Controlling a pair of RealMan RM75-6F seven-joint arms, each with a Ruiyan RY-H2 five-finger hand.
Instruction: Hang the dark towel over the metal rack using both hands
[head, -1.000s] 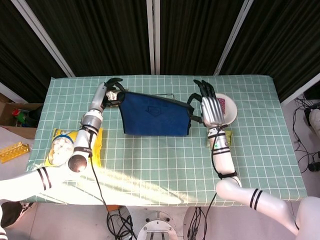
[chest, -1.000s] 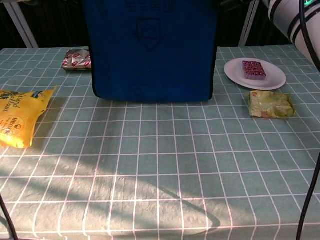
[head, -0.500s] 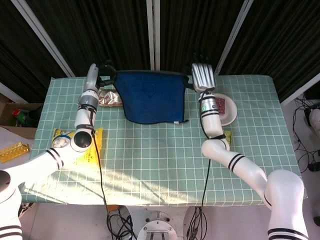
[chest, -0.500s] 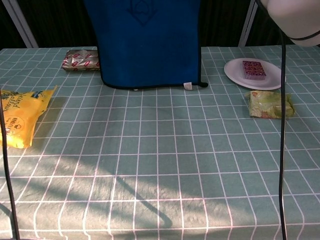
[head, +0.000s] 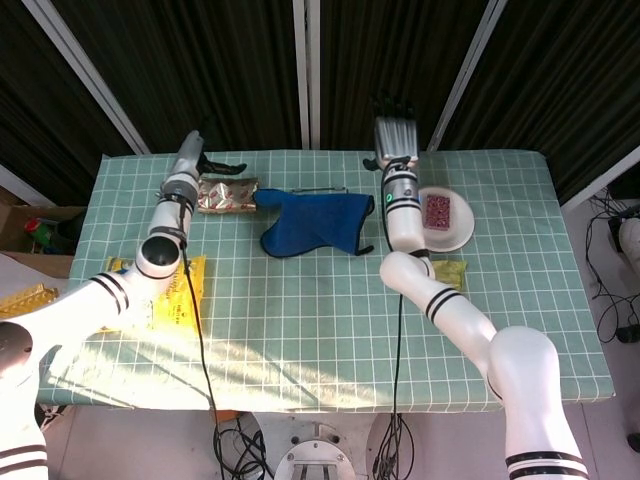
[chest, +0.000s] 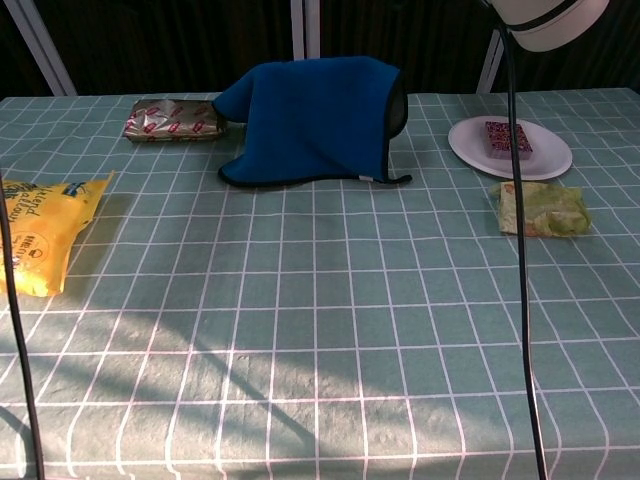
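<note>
The dark blue towel (head: 310, 220) lies draped over the metal rack (head: 322, 189) at the back middle of the table; only a thin wire of the rack shows above it in the head view. In the chest view the towel (chest: 315, 115) forms a hump with its lower edge on the cloth, and the rack is hidden under it. My left hand (head: 205, 155) hovers to the left of the towel, above the table's far edge, holding nothing. My right hand (head: 395, 128) is raised to the towel's right, fingers pointing away and apart, empty. Neither hand touches the towel.
A silver snack packet (head: 225, 193) lies just left of the towel. A yellow chip bag (chest: 40, 230) is at the left front. At the right stand a white plate (chest: 470, 145) with a purple block and a green packet (chest: 540, 208).
Both hands have let go of the towel and drawn back toward the far edge. The towel has dropped from hanging spread in the air to a hump draped on the rack.
</note>
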